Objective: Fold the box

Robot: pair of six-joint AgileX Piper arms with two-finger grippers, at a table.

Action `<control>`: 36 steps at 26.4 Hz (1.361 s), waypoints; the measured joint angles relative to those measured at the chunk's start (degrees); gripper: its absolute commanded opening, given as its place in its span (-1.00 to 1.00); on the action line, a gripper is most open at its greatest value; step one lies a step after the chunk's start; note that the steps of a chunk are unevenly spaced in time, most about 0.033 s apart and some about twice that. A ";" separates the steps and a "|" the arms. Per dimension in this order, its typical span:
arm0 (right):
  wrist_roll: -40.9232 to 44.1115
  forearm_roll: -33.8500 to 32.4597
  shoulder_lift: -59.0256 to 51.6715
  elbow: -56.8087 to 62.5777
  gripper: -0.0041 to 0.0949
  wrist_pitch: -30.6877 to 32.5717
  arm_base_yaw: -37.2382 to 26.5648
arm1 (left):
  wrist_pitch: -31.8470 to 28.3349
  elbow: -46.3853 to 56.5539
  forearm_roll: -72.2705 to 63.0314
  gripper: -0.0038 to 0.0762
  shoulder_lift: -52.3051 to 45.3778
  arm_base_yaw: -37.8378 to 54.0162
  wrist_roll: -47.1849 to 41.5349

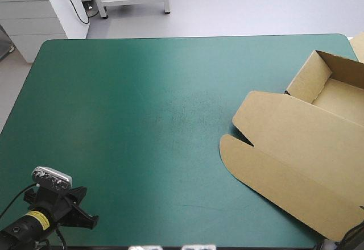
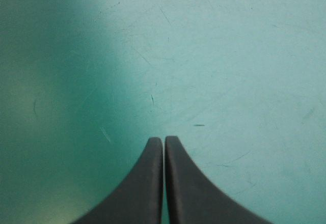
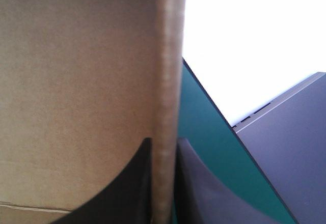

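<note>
The brown box lies at the table's right side as an open tray toward the far edge, with its wide lid flat toward the near edge. In the right wrist view my right gripper is slightly open at the box, an edge of board standing between its black fingers. The high view does not show this gripper's fingers. My left gripper sits low at the near left corner, far from the box. Its fingers meet in a point over bare teal-green cover and hold nothing.
A corner of more brown board shows at the table's far right corner. In the right wrist view the table's edge runs close beside the right gripper, with floor beyond it.
</note>
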 measured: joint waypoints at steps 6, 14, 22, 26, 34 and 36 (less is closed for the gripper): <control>-1.94 1.57 0.00 0.00 -0.11 0.11 0.00 | 0.00 0.00 0.00 -0.92 0.00 0.00 0.00; -3.47 2.85 -2.92 -0.04 -0.11 0.11 0.00 | 0.00 0.00 0.00 -0.92 0.00 0.00 0.00; -5.38 11.42 -12.48 0.47 -0.11 0.37 0.00 | 0.00 0.00 0.00 -0.92 0.00 0.00 0.00; -6.08 16.88 -21.58 5.47 -0.38 0.52 0.06 | 0.00 0.00 0.00 -0.92 0.00 0.00 0.00; -11.08 20.15 -44.02 25.74 -0.95 0.78 11.13 | 0.00 0.00 0.00 -0.92 0.00 0.00 -0.40; -11.50 19.81 -49.15 28.89 -0.95 0.78 15.36 | 0.00 0.00 0.00 -0.92 0.00 0.00 -0.45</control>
